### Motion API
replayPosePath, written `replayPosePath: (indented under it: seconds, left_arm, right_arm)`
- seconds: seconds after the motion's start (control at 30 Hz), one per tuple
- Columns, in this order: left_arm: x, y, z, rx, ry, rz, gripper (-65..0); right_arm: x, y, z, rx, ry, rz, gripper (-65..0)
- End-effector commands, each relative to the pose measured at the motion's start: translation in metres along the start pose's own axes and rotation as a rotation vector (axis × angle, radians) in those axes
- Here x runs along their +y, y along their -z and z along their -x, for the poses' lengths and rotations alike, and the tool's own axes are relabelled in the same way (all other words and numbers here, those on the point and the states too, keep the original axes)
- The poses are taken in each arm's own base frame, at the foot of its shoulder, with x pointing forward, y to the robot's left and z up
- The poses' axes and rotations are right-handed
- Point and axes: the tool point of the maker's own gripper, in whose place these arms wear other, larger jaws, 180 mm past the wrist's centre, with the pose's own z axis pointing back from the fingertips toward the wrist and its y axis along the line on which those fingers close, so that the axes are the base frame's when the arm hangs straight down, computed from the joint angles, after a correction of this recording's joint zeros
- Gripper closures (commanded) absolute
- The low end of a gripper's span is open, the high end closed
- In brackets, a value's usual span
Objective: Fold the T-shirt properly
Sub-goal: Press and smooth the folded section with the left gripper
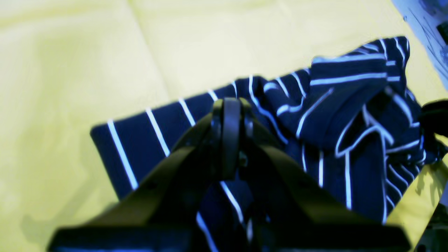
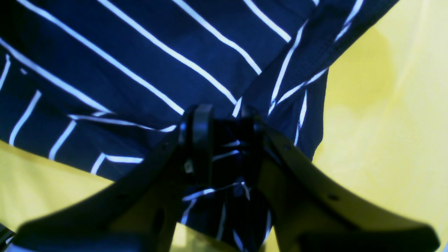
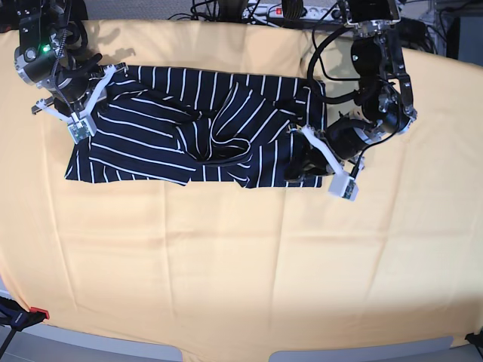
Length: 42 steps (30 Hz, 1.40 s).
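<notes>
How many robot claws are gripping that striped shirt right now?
2. The left gripper pinches the T-shirt at its edge on the base view's right; the right gripper clamps a bunched fold at the shirt's other end.

A table draped in a yellow-orange cloth (image 3: 241,256) carries the striped T-shirt (image 3: 189,128), spread rumpled toward twelve o'clock.
</notes>
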Motion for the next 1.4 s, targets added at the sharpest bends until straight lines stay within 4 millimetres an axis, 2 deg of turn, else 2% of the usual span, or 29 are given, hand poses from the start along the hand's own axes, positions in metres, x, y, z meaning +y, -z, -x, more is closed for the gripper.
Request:
replayPosePath:
  seconds: [0.0,0.1,0.37,0.47,0.53,0.6,0.7,0.77,0.87,1.0,1.13,1.27,1.33,1.37]
  left_arm:
    - [-0.007,0.0,-0.015,-0.05,0.024,0.023,0.0]
    - [-0.013,0.007,-0.008,-0.013,0.061,0.026,0.0]
    - [-0.048,0.039,0.019,0.098,0.219,0.064,0.0]
    - [-0.056,0.051,0.021,0.093,0.247,0.066,0.0]
    - [-0.066,0.058,0.009,0.036,0.277,0.092,0.0]
    - [-0.073,0.062,-0.011,-0.049,0.327,0.099,0.0]
    - [-0.075,0.066,-0.039,-0.134,0.395,0.086,0.0]
    - [-0.074,0.067,-0.051,-0.153,0.415,0.083,0.0]
    - [-0.066,0.069,-0.056,-0.115,0.435,0.06,0.0]
    - [-0.045,0.064,-0.048,-0.017,0.402,0.021,0.0]
    - [-0.014,0.04,-0.042,0.063,0.339,-0.029,0.0]
    - [0.023,0.013,-0.04,0.054,0.224,-0.108,0.0]
    - [0.028,0.005,-0.025,0.094,0.199,-0.099,0.0]
    - [0.024,0.003,-0.014,0.13,0.209,-0.067,0.0]
  right_arm:
    - [-0.005,-0.004,-0.009,-0.034,-0.015,0.016,-17.1]
    - [-0.005,-0.004,-0.009,-0.037,-0.015,0.016,-17.1]
    - [-0.005,-0.004,-0.009,-0.036,-0.015,0.017,-17.1]
    - [-0.005,-0.004,-0.009,-0.036,-0.015,0.016,-17.1]
    - [-0.005,-0.004,-0.009,-0.037,-0.015,0.016,-17.1]
    - [-0.005,-0.004,-0.009,-0.037,-0.015,0.016,-17.1]
    - [-0.005,-0.004,-0.009,-0.033,-0.015,0.016,-17.1]
    - [-0.005,-0.004,-0.007,-0.025,-0.015,0.016,-17.1]
    - [-0.005,-0.004,-0.007,-0.026,-0.016,0.016,-17.1]
    - [-0.005,-0.004,-0.009,-0.037,-0.016,0.016,-17.1]
    - [-0.005,-0.004,-0.009,-0.036,-0.016,0.016,-17.1]
    - [-0.005,-0.004,-0.009,-0.037,-0.016,0.016,-17.1]
    - [-0.005,-0.004,-0.01,-0.038,-0.016,0.016,-17.1]
    - [-0.005,-0.004,-0.01,-0.041,-0.016,0.016,-17.1]
